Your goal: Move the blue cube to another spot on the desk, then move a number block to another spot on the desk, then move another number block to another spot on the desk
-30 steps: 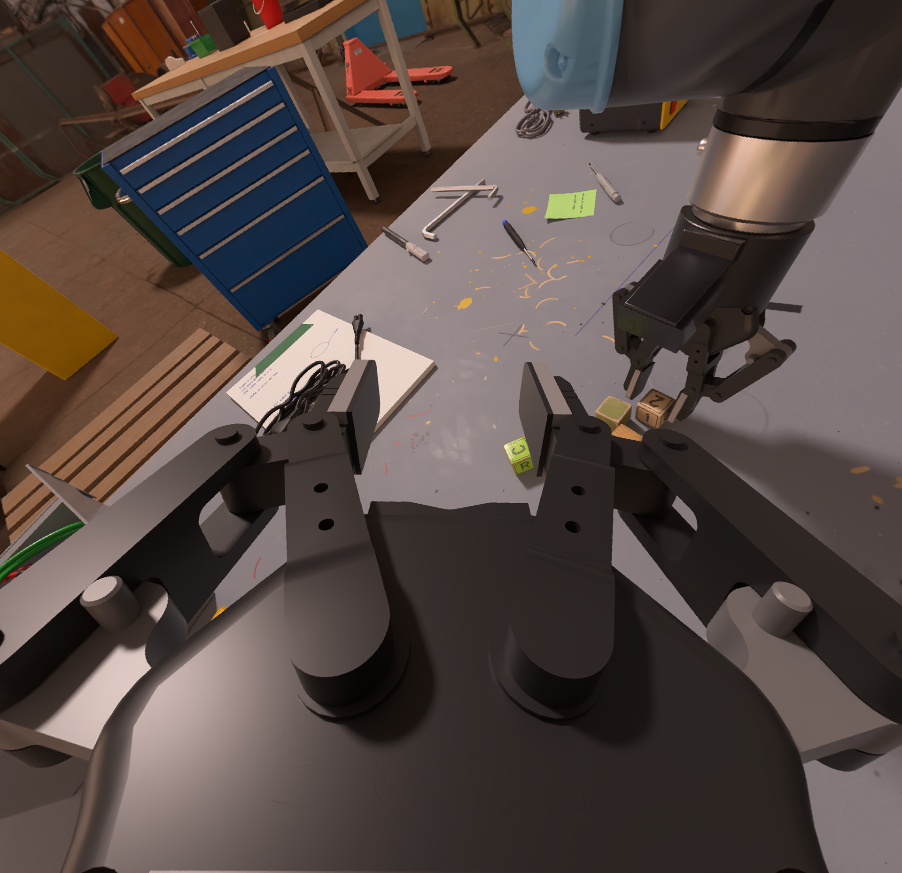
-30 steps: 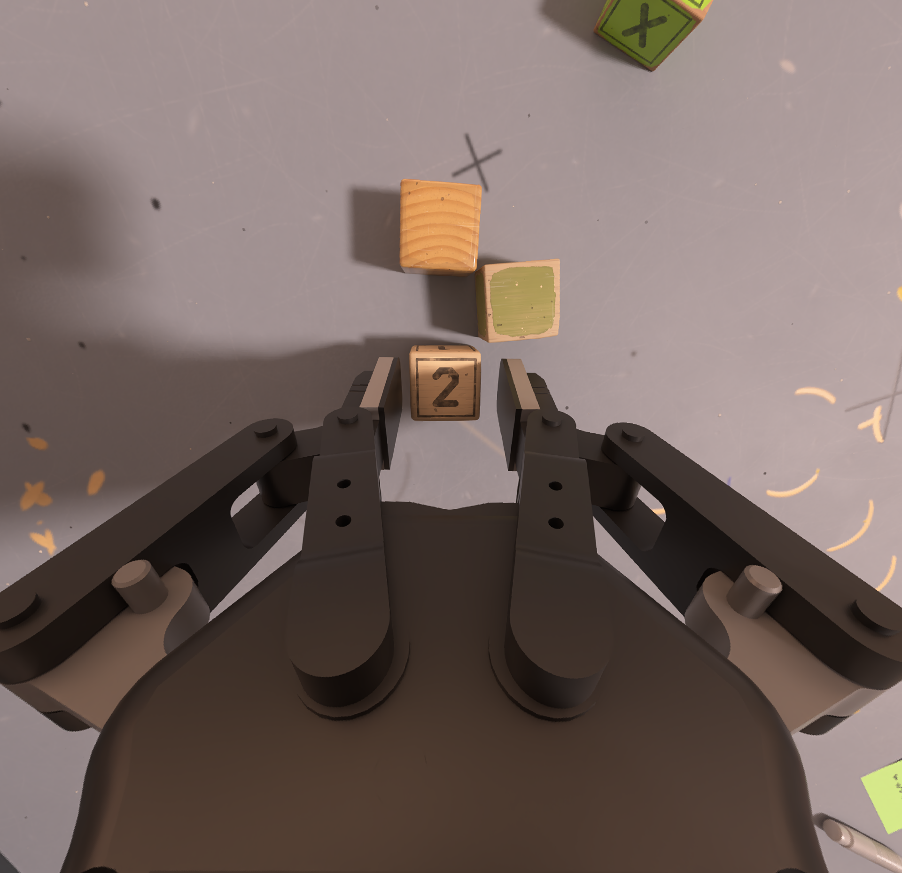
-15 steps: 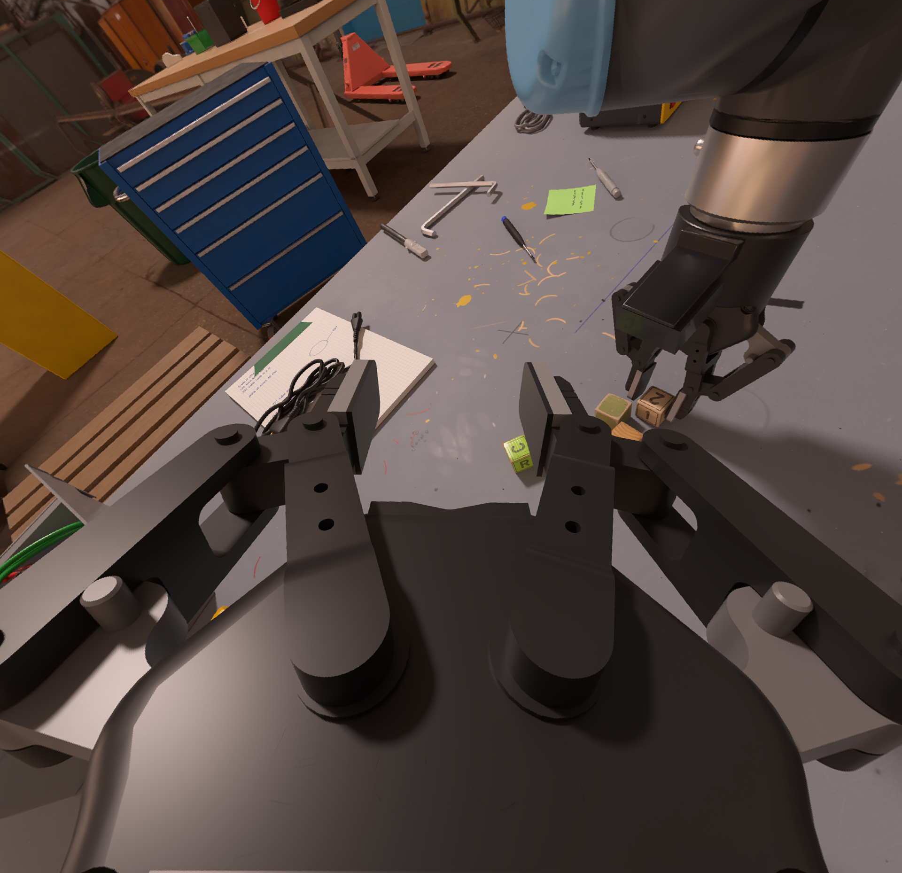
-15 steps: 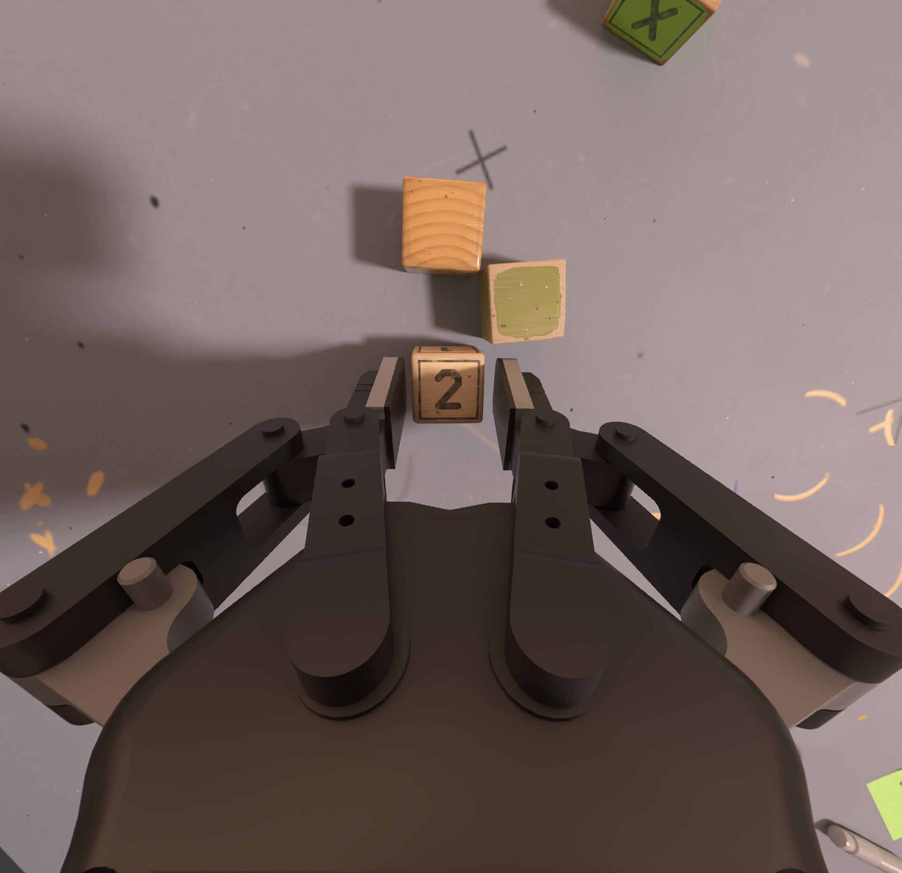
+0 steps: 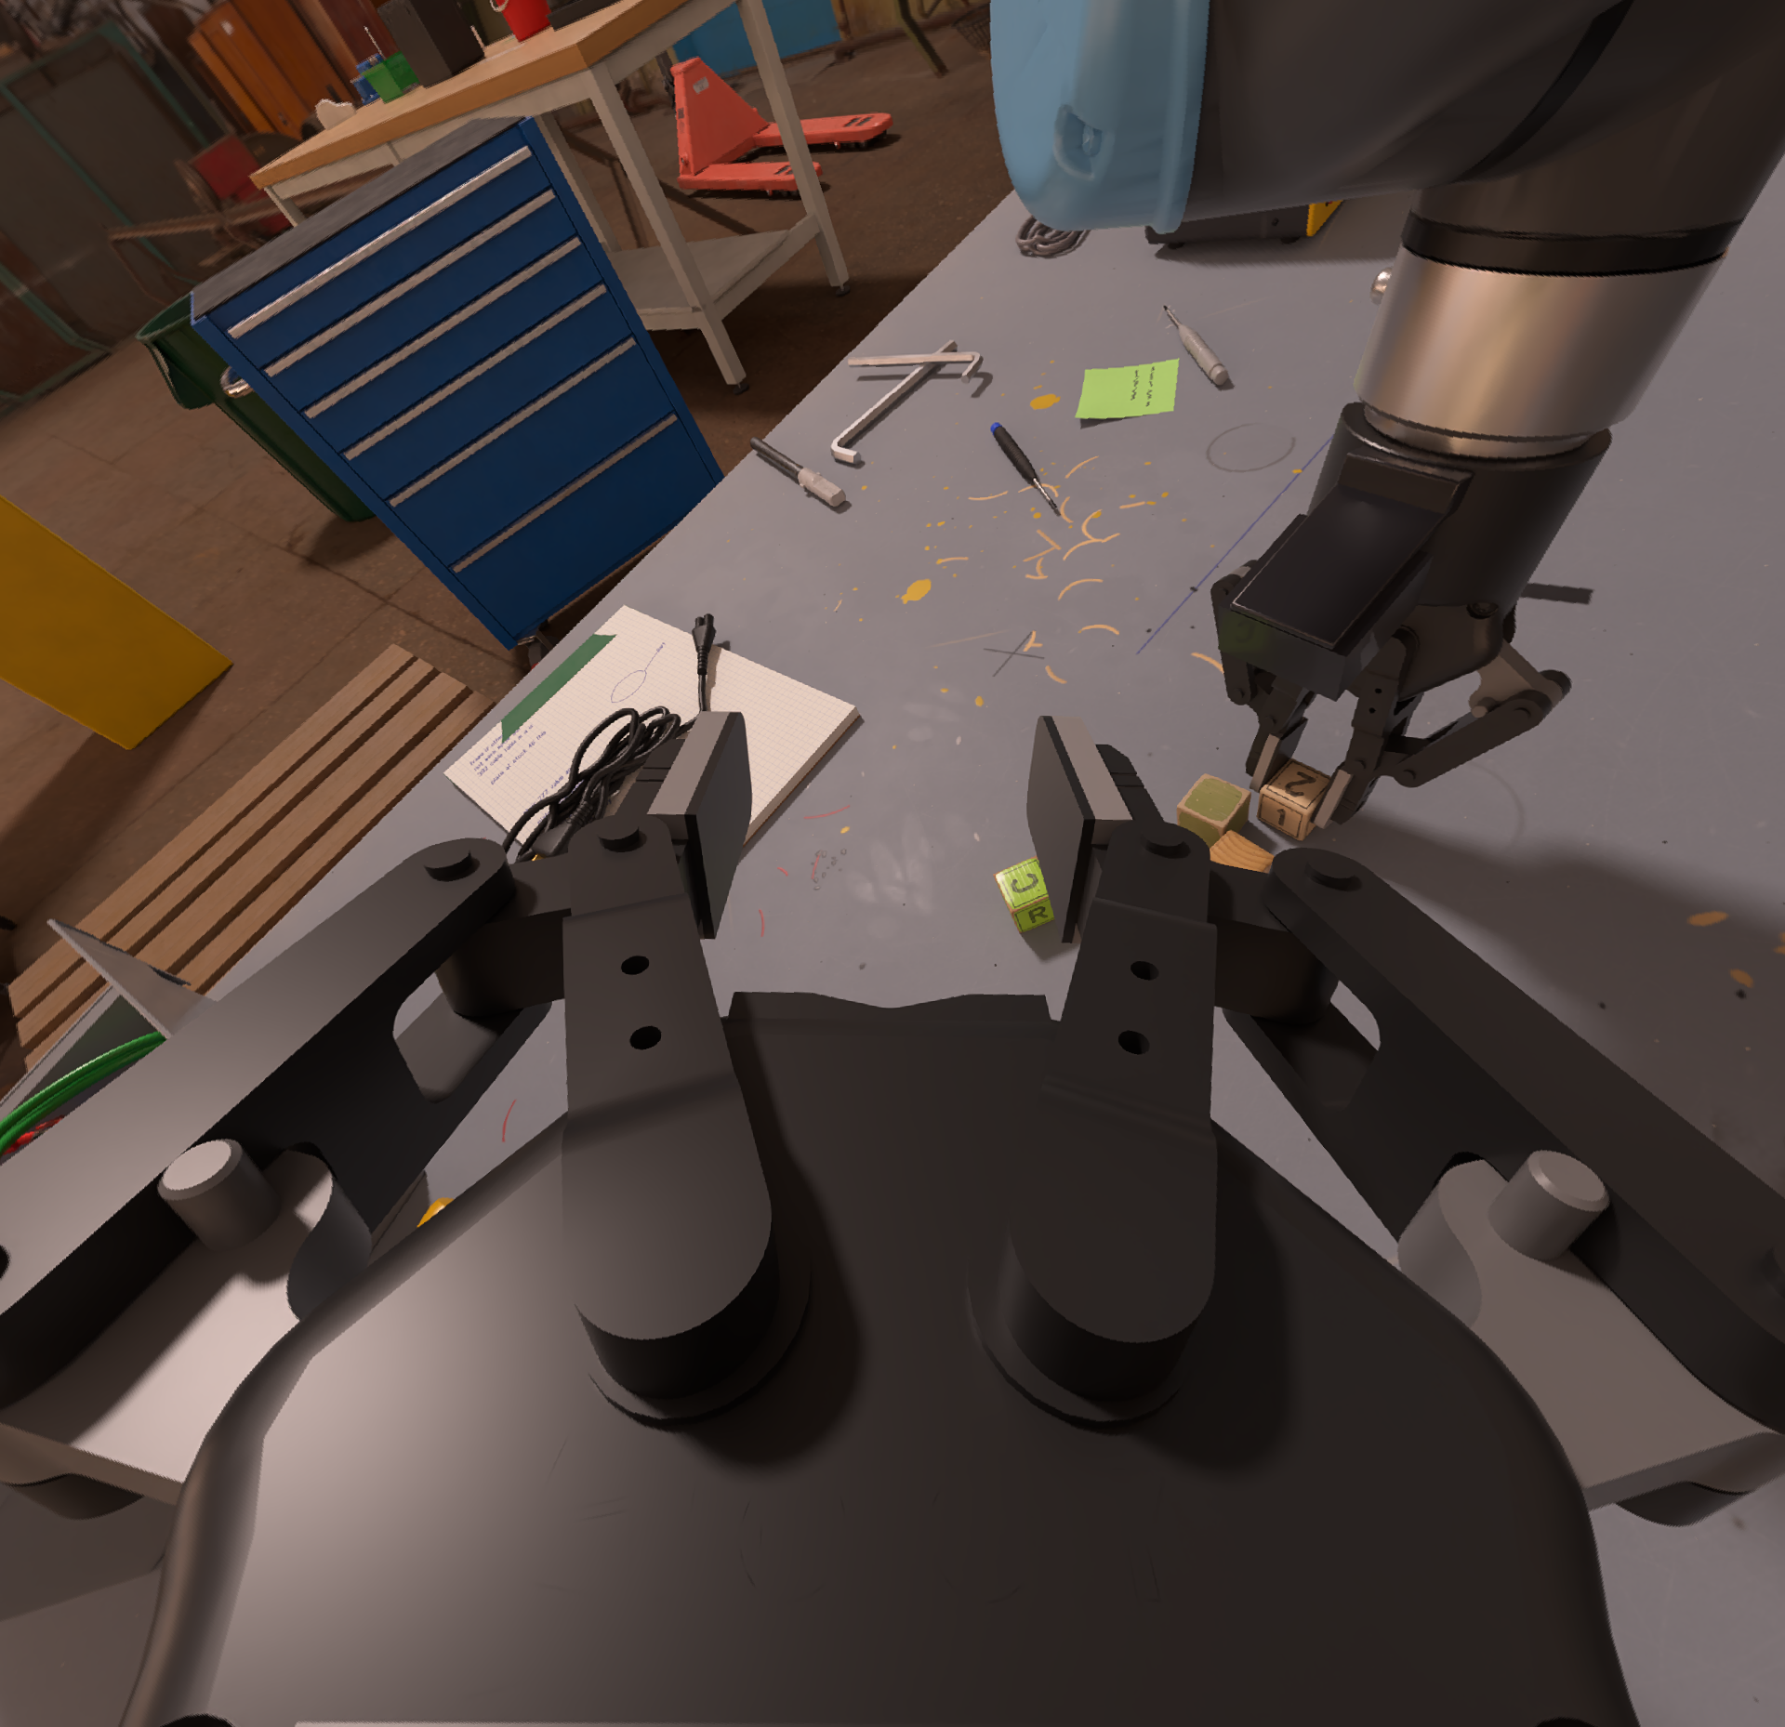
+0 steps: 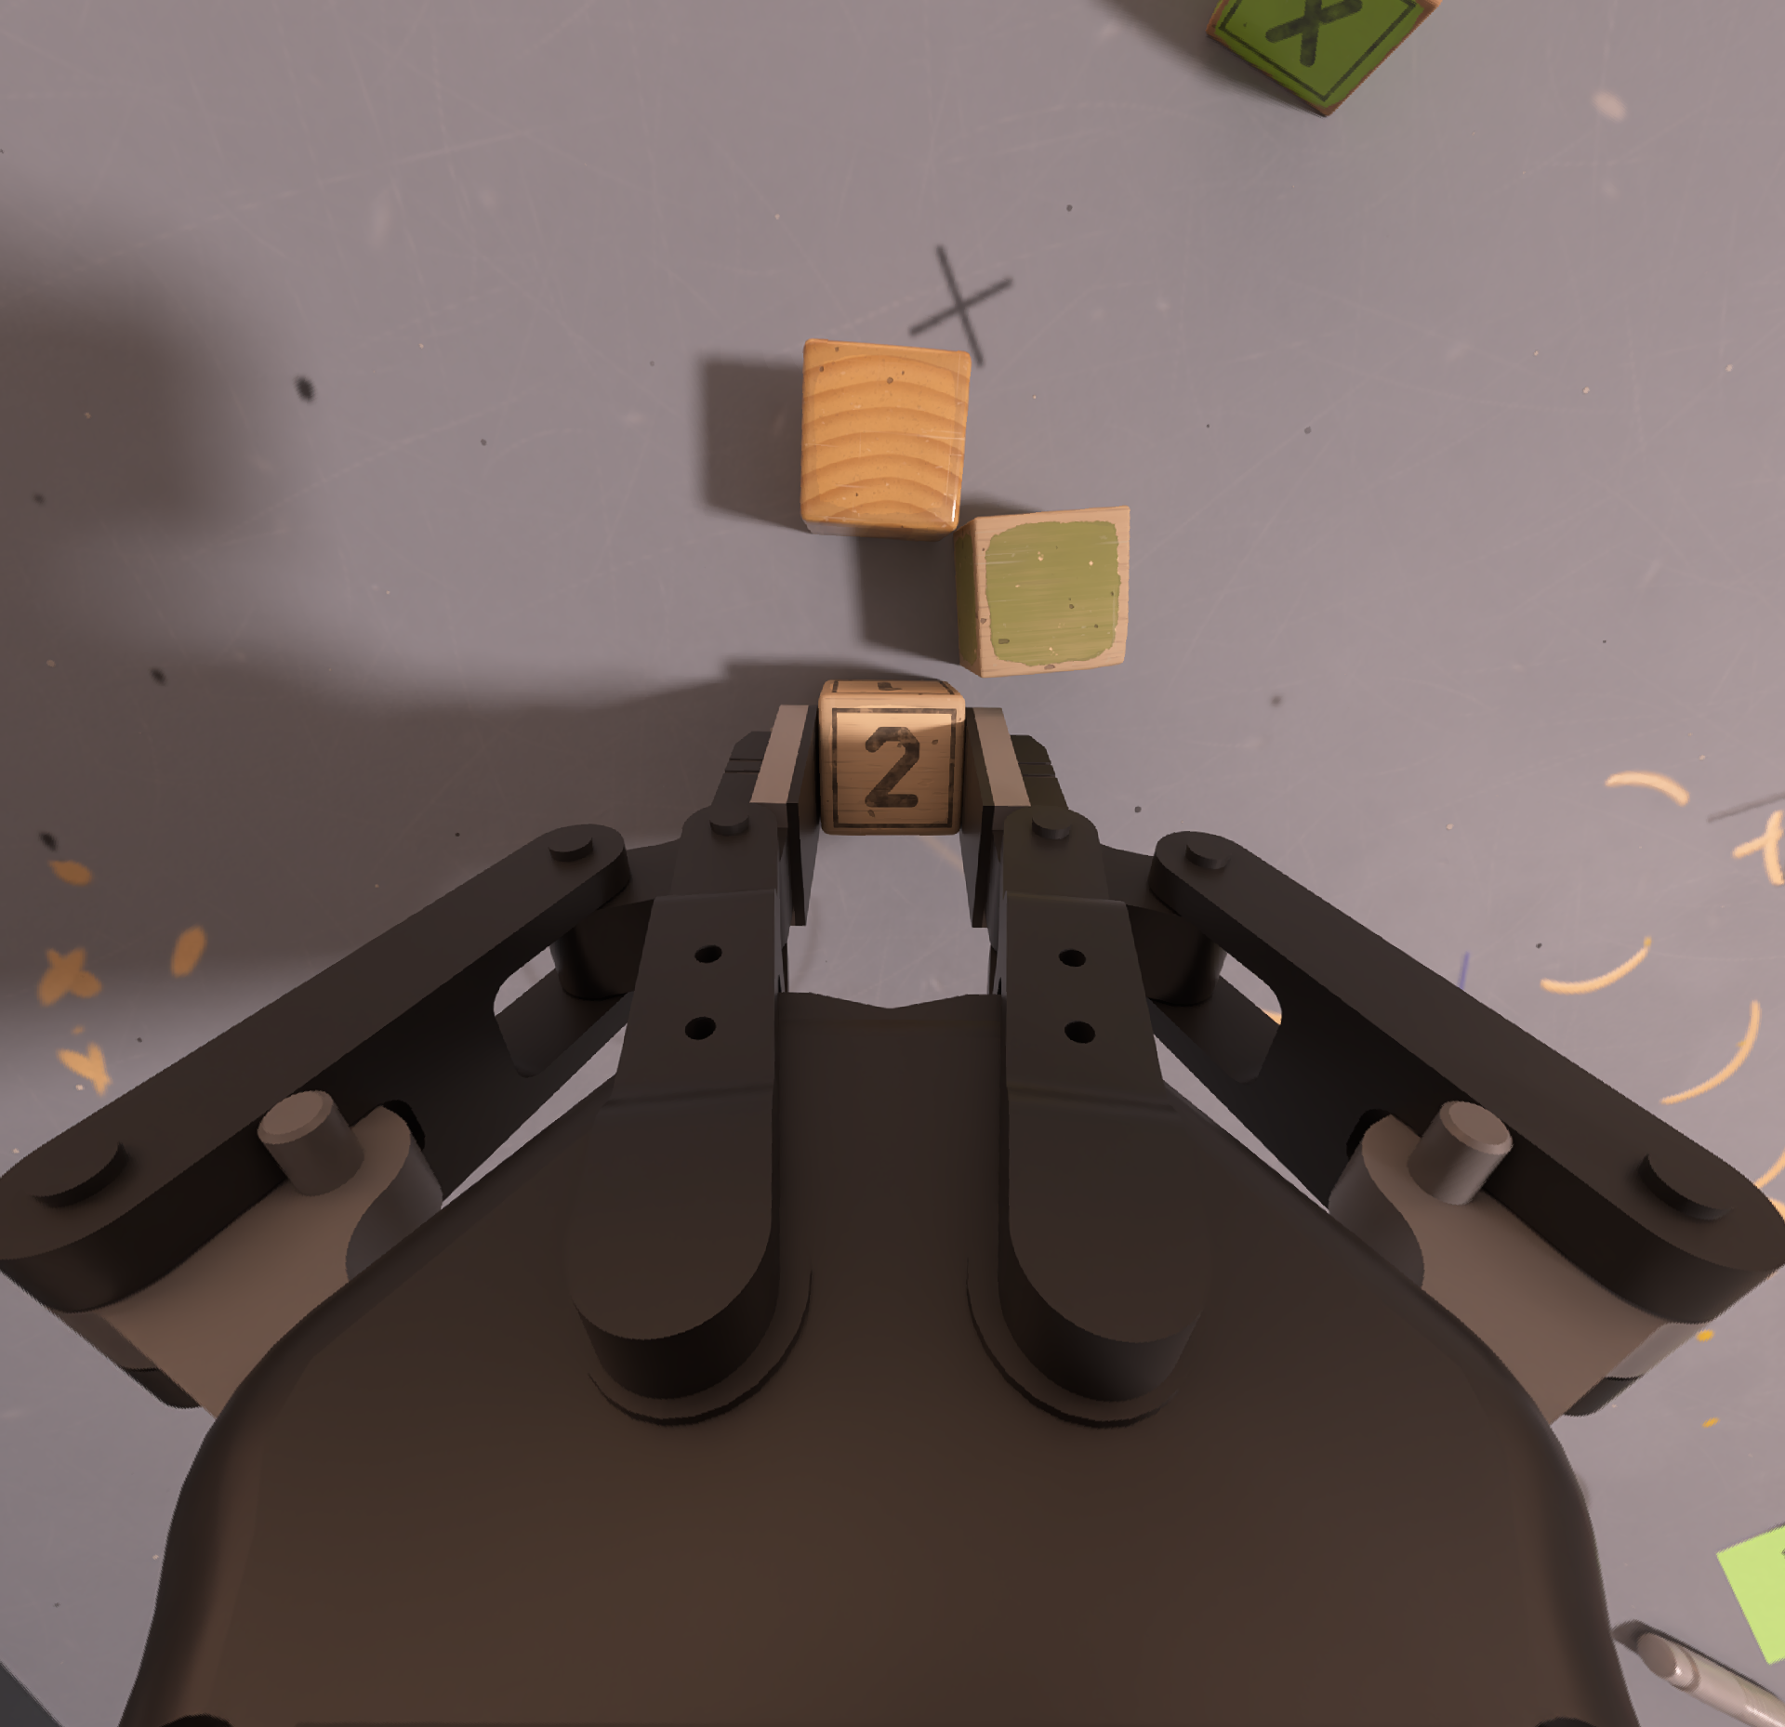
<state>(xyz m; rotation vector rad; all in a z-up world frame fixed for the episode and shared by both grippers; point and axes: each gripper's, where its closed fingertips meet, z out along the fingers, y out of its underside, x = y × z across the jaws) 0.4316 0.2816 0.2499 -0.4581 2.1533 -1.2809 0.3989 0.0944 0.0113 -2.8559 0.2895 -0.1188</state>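
Note:
A small wooden number block (image 6: pixel 891 759) sits on the grey desk between the fingers of my right gripper (image 6: pixel 891 763), whose pads press both its sides. It also shows in the left wrist view (image 5: pixel 1292 796), held by the right gripper (image 5: pixel 1299 792). A plain wooden cube (image 6: pixel 884 435) and a wooden cube with a green face (image 6: pixel 1048 591) lie just beyond it. My left gripper (image 5: pixel 884 802) is open and empty above the desk. A green lettered block (image 5: pixel 1026 894) lies by its right finger. No blue cube is in view.
A green block with a black mark (image 6: pixel 1323 10) lies at the far right. A notepad (image 5: pixel 676 715) with a black cable (image 5: pixel 599 773), hex keys (image 5: pixel 898 387), a screwdriver (image 5: pixel 1024 469), a green note (image 5: pixel 1128 389) and a marker (image 5: pixel 802 473) lie on the desk (image 5: pixel 898 618).
My right gripper's fingers closed in from either side until they touch the number block. The left gripper has stayed still.

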